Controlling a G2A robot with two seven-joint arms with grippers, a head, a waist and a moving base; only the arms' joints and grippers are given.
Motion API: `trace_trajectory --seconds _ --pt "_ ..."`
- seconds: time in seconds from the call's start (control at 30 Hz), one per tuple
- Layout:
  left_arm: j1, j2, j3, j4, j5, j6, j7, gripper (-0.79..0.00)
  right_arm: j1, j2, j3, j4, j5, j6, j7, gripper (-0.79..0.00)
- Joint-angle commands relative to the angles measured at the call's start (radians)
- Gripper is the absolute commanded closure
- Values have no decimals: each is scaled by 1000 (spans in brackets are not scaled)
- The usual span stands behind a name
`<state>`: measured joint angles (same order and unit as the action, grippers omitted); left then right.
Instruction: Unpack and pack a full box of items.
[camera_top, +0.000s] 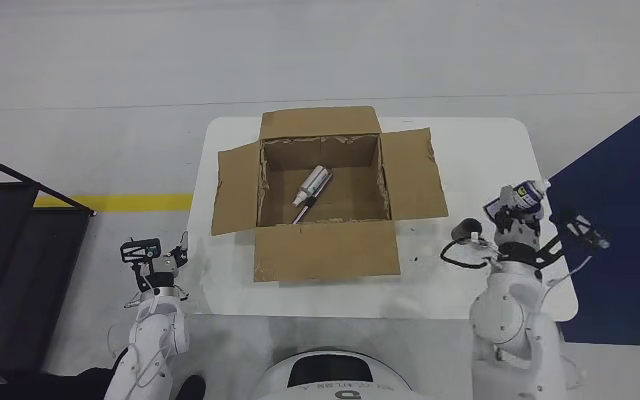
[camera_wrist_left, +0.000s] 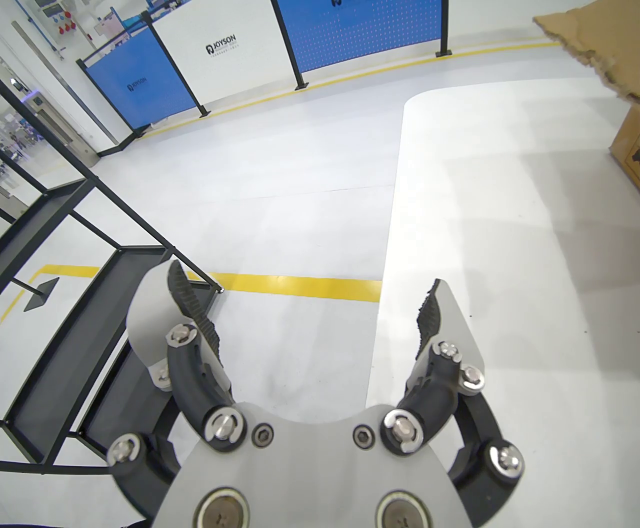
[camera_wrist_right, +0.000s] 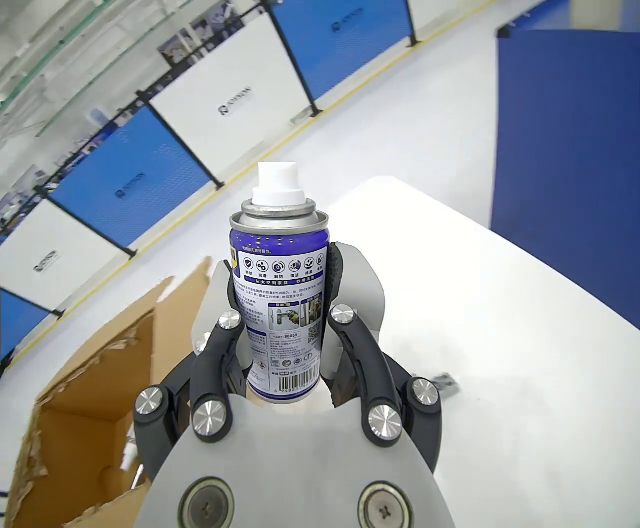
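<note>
Jutting nozzle-first from the clamped right pincer (camera_wrist_right: 283, 265), a blue spray can (camera_wrist_right: 279, 300); left pincer (camera_wrist_left: 305, 274) agape.

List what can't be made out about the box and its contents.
Top view: the two items lying in the box are too small to identify.
Right wrist view: the right gripper, holding the spray can, and the edge hide most of the box's inside.
Right wrist view: a small dark object on the table is too blurred to identify.
Left wrist view: the edge cuts off the box.
</note>
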<state>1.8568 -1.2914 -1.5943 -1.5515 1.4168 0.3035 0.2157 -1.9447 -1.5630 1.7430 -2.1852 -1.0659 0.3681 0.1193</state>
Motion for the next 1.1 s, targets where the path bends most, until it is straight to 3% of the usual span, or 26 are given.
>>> trace_trajectory --seconds 0.0,0.1,0.3,0.47,0.67,0.87,1.07 --pt "0 0 0 0 0 0 0 -785 22 5 52 17 -11 32 83 0" --pt "0 0 0 0 0 0 0 -785 51 12 121 45 6 54 176 0" --pt "0 0 0 0 0 0 0 -785 113 23 189 125 37 21 221 0" --pt "0 0 0 0 0 0 0 -785 217 19 122 305 28 -20 -1 0" --pt "0 0 0 0 0 0 0 -785 298 8 24 527 -39 11 -278 0" --pt "0 0 0 0 0 0 0 -785 343 5 -17 639 -88 42 -325 0" --pt "0 0 0 0 0 0 0 -785 345 8 2 646 -73 37 -325 0"
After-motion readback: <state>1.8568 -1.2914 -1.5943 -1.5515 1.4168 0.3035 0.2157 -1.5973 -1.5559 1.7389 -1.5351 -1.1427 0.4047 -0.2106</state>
